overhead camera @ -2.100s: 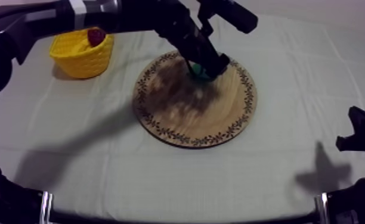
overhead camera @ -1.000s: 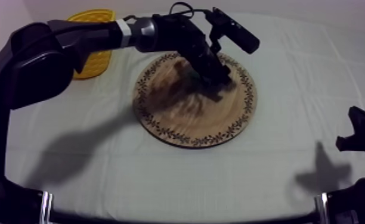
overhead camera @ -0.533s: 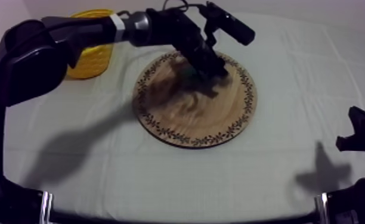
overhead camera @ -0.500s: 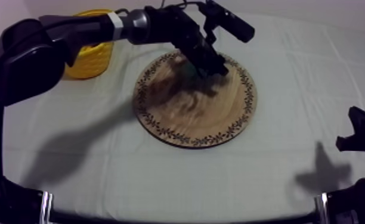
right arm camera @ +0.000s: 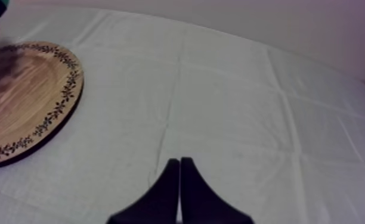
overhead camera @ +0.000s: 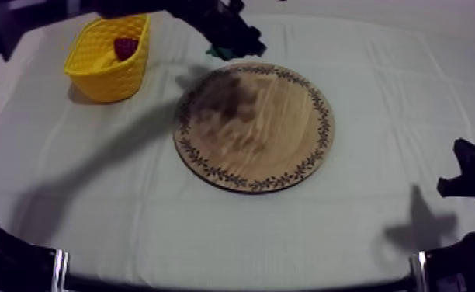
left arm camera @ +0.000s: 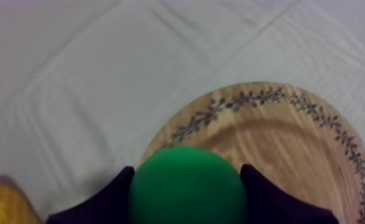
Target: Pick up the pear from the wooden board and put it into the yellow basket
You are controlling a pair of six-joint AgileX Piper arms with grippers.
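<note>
1. The desk (overhead camera: 380,233) lay under a grey-white cloth (right arm camera: 232,107) marked with soft fold creases, and a pale wall (right arm camera: 316,30) rose behind it.
2. The wooden board (overhead camera: 252,128) was round and flat, with light brown grain and a dark leaf pattern around its rim. A shadow (overhead camera: 225,97) darkened its far-left part.
3. The yellow basket (overhead camera: 105,62), with lattice walls, stood well apart from the board off its far-left side. The small red fruit (overhead camera: 125,48) lay inside it.
4. The pear (left arm camera: 188,187), smooth and green, was off the board's surface. It was held in the air by the board's far-left rim, on the side toward the basket.
5. The left gripper (overhead camera: 227,48) had its black fingers (left arm camera: 110,199) pinching the pear from both sides.
6. The right gripper (right arm camera: 179,173) hung over bare cloth well to the right of the board, its fingers pressed together in a narrow wedge.
7. Half a second before, the left gripper had been over the board's far part with the pear. It had since carried the pear out to the rim toward the basket, leaving the board bare. The right gripper had not shifted.
</note>
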